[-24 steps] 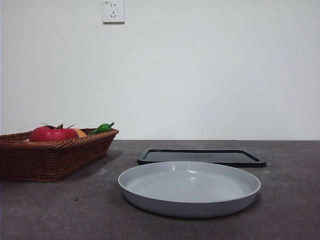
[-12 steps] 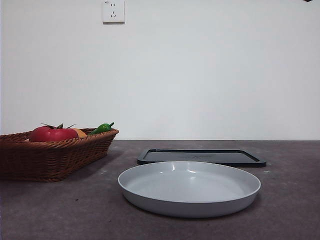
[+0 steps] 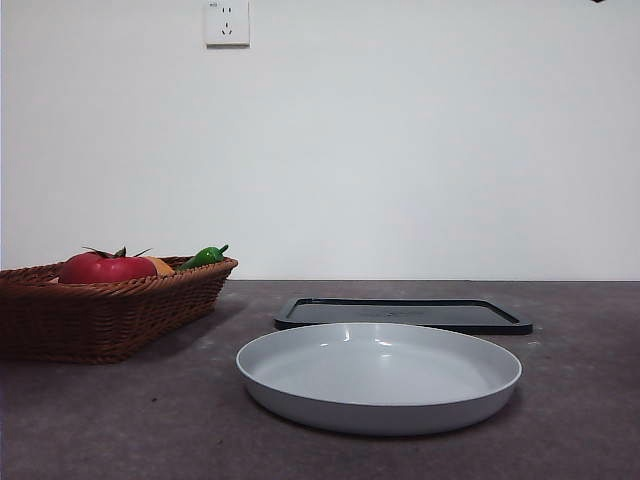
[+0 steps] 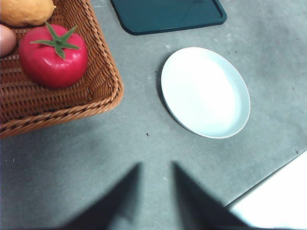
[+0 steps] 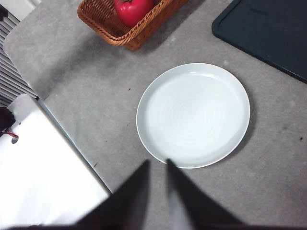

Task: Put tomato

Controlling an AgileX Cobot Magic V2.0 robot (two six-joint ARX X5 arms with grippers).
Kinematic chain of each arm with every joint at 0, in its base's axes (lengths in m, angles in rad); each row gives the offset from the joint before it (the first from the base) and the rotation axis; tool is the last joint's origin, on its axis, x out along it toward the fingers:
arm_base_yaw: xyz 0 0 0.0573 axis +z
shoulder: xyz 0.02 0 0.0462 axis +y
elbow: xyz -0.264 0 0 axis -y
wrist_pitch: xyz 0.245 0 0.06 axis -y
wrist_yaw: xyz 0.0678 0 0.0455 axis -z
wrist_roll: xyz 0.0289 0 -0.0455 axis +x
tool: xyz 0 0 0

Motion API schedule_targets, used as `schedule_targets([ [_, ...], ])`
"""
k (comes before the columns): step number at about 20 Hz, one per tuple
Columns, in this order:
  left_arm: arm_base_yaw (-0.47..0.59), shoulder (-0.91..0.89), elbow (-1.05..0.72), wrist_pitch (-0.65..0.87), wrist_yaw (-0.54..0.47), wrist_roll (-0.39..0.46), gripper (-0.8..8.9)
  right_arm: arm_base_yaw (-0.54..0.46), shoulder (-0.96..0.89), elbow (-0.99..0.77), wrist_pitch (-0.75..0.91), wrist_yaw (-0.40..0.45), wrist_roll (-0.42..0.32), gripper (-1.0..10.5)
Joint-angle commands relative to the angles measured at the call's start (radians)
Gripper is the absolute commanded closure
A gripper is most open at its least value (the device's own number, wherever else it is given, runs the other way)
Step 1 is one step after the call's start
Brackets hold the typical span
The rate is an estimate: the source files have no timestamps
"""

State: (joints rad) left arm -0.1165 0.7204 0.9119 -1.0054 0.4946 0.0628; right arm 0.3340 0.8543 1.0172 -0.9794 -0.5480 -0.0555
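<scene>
- While both arms hang high above the worktop [image 3: 100,420], the left gripper [image 4: 156,167] has its fingers [image 4: 127,187] released, holding nothing; the tomato [image 4: 53,56] lies well beyond them in the wicker basket [image 4: 103,91], beside an orange fruit [image 4: 26,10].
- The right gripper [image 5: 157,165] has fingers parted by only a narrow gap, empty; the white plate [image 5: 193,115] lies just past their tips, the dark tray [image 5: 268,33] farther off.

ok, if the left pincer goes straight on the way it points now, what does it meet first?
Probably bare table. The open left pincer aims at the gap between the basket and the white plate; neither seems in line, though depth is unclear.
</scene>
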Motion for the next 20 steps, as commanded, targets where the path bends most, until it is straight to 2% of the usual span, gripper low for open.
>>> schedule_targets([
  [1,-0.003,0.006,0.020,0.009,0.003,0.014,4.53,0.005,0.008,0.019,0.007,-0.002,-0.008,6.4],
  [2,-0.003,0.006,0.020,0.010,0.003,0.011,3.88,0.005,0.008,0.019,0.007,-0.002,-0.008,5.6],
  [4,-0.003,0.006,0.020,0.011,0.003,0.011,3.42,0.005,0.008,0.019,0.007,-0.002,-0.008,5.1],
  [10,-0.003,0.011,0.020,0.070,-0.010,-0.002,3.42,0.005,0.008,0.019,0.007,-0.002,-0.008,5.1],
  [20,-0.004,0.155,0.020,0.344,-0.122,0.002,3.45,0.005,0.008,0.019,0.007,-0.002,-0.008,5.1],
])
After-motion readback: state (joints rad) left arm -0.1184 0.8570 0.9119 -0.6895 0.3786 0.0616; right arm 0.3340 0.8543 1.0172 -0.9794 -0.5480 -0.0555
